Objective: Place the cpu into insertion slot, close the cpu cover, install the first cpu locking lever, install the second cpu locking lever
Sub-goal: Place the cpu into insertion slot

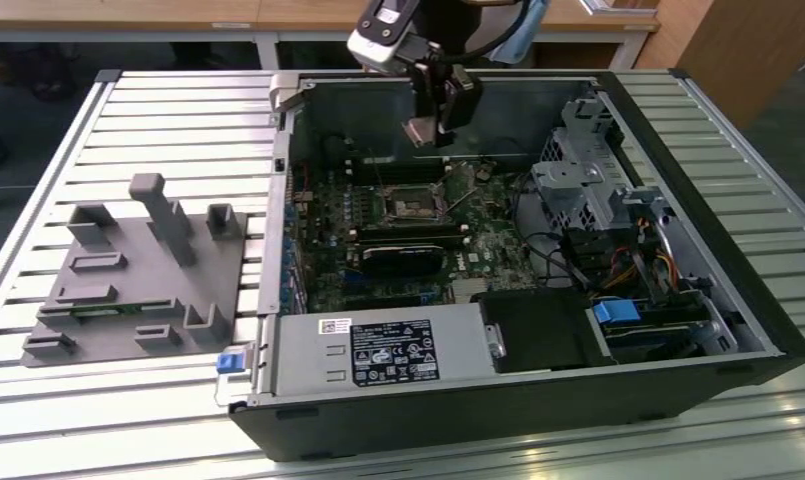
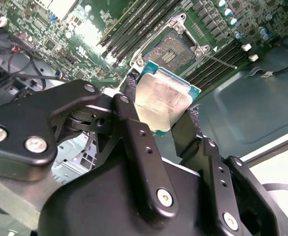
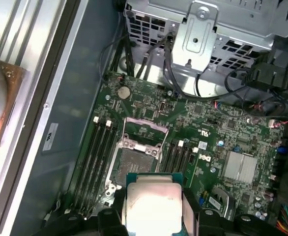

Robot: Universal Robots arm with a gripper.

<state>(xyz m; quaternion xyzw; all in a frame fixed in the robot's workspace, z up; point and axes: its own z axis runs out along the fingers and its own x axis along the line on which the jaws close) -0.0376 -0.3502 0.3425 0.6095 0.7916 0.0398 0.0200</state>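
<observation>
And there was the gripper (image 2: 161, 112) inside the open case (image 1: 722, 330), jaws clamped on two opposite edges of the cpu (image 2: 162, 101), its dull metal top facing the second wrist camera. The chip hung over the green board (image 3: 203, 123), above the slot (image 3: 134, 164) and clearly apart from it. The slot lay bare, and the cover (image 3: 145, 132) looked swung up at its far side. My read: a light, stiff, thin piece with a smooth lid that could slide between the pads, and an underside and socket contacts that would not forgive a scrape. The edge grip looked the right hold, faces untouched, kept level
</observation>
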